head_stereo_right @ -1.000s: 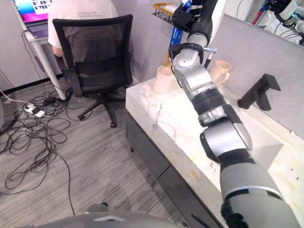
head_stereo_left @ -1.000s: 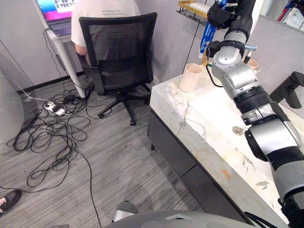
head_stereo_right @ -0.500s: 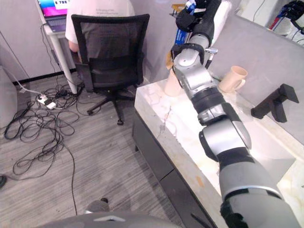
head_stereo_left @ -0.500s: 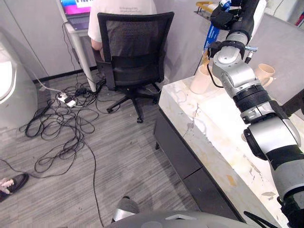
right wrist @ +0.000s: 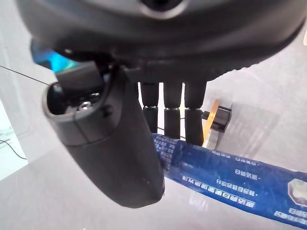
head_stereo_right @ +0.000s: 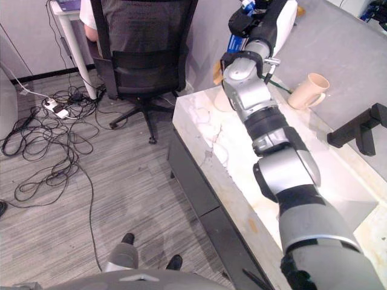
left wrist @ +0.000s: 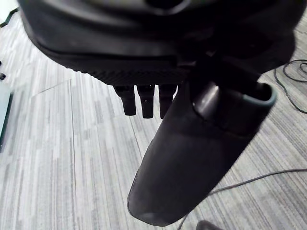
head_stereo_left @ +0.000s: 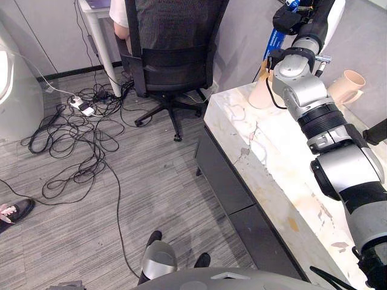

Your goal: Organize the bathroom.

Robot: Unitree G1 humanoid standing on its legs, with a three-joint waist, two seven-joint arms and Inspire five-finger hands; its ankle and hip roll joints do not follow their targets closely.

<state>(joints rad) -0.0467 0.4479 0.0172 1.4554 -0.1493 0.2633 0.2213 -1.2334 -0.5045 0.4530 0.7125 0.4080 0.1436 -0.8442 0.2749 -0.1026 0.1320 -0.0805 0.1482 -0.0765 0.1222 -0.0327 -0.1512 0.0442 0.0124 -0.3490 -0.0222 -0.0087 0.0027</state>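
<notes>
Right hand point(right wrist: 158, 96) is seen in its own wrist view with fingers point(right wrist: 172, 115) extended, closed on a blue toothpaste tube point(right wrist: 230, 179). In the head views the right arm is stretched across the marble counter point(head_stereo_left: 272, 163) to its far end, the hand point(head_stereo_left: 289, 19) raised and holding the upright blue tube point(head_stereo_left: 275, 42), with a beige cup point(head_stereo_left: 261, 93) partly hidden behind the arm and a handled mug point(head_stereo_left: 347, 87) set apart beside it. Left hand point(left wrist: 144, 98) hangs over the floor, fingers straight, empty. A risk is judged: the near cup could be knocked over by the forearm.
</notes>
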